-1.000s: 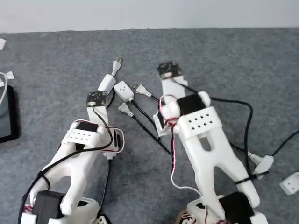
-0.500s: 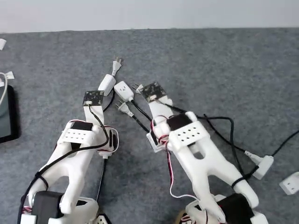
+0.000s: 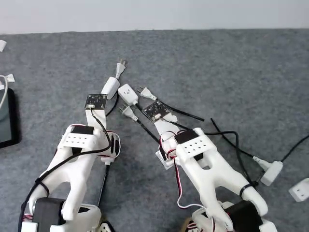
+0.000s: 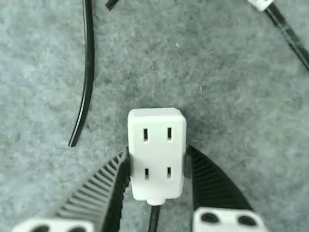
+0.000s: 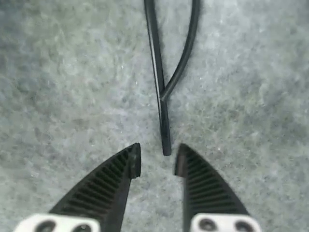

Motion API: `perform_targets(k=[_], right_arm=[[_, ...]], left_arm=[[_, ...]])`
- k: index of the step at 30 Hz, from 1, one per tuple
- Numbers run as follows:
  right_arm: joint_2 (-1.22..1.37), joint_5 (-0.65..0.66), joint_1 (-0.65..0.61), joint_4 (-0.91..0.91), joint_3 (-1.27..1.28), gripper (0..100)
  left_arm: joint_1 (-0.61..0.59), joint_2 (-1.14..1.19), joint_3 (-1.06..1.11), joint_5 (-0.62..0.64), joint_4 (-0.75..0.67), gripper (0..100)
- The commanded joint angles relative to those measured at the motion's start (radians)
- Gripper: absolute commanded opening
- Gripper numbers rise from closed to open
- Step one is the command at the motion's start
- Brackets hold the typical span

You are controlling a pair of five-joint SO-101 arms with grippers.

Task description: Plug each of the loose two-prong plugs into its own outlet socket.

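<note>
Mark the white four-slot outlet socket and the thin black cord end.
white four-slot outlet socket (image 4: 157,150): left wrist view, middle of its slotted face.
thin black cord (image 5: 164,130): right wrist view, straight stretch near its end.

The right pincer (image 5: 158,160) has drawn back along the black cable (image 5: 163,121).

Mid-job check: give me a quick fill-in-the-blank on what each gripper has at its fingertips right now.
1. The left gripper grips a white ____ by its two sides.
2. The face of that held thing shows ____ slots.
3. The right gripper has its jaws ____, with the end of a black cable lying at the gap between them.

Missing words: outlet socket; four; open.
</note>
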Motion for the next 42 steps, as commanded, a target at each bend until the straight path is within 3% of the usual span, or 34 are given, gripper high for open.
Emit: perform_targets(k=[1,9,19,24,31,42], right_arm=[[0.036,0.051,0.012,-0.025,-0.008,5.9],[0.216,0.077,0.061,0.045,-0.15,8.2],[0.17,0.081,0.068,0.097,-0.203,8.5],[0.09,0.083,0.067,0.058,-0.161,8.6],[0.176,0.164,0.076,-0.056,-0.144,8.6],[0.331,0.218,0.077,0.041,-0.285,6.9]], left_arm=[[-0.011,-0.009,-0.021,-0.015,0.025,16],[-0.011,-0.008,-0.019,-0.028,0.023,16],[-0.011,-0.008,-0.022,-0.049,0.023,16],[-0.011,-0.008,-0.024,-0.049,0.023,16],[-0.008,-0.008,-0.024,-0.051,0.023,16],[-0.008,-0.008,-0.022,-0.051,0.023,15]])
